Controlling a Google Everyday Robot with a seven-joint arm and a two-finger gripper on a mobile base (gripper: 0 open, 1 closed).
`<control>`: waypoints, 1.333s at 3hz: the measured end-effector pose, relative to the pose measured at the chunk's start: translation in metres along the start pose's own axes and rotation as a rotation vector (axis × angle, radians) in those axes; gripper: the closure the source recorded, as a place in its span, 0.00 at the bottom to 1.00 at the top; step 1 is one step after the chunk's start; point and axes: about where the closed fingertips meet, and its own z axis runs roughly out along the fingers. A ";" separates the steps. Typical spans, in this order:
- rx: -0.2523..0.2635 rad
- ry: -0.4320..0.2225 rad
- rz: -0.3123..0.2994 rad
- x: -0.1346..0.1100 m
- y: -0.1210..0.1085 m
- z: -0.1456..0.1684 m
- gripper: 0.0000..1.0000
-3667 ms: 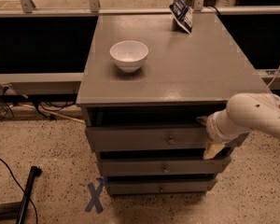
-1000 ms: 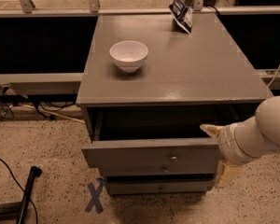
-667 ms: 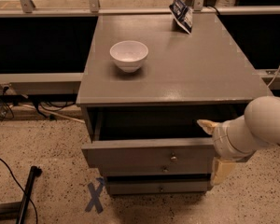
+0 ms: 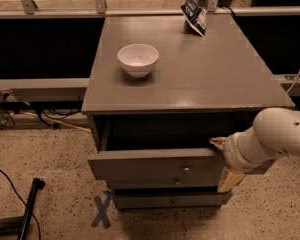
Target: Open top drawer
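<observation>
Camera view, single frame.

- Grey cabinet, three drawers stacked. Its flat top serves as the counter.
- Top drawer: part-way open. Its front stands nearer than the cabinet body, and a dark gap shows between the front's upper edge and the counter's underside. The interior is in shadow, so contents are not legible. The small round metal knob sits at the centre of the front, with nothing on it.
- Pincer: toward the right end of the top drawer's front, short of its right corner and well right of the knob. A pale tip lies at the front's upper edge, and a cream-coloured part hangs lower, in front of the right side of the cabinet. How far it is open: wide, with the two fingers far apart. Contact with the drawer front looks likely, but whether it grips the front is not resolved.
- White arm: enters from the right edge and angles down and left to the pincer.
- Lower drawers: the middle one is mostly hidden under the open front. The bottom drawer is closed.
- On the counter: a white bowl, upright, left of centre and a little toward the near side. A dark packet stands tilted at the far edge, right of centre, well apart from the bowl.
- Speckled floor: a blue tape X near the cabinet's near-left corner. A black pole lies further left.
</observation>
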 end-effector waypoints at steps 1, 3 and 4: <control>-0.038 -0.009 0.009 0.006 0.010 0.010 0.29; -0.118 -0.032 -0.002 0.007 0.038 -0.004 0.67; -0.141 -0.034 -0.026 0.002 0.047 -0.025 0.66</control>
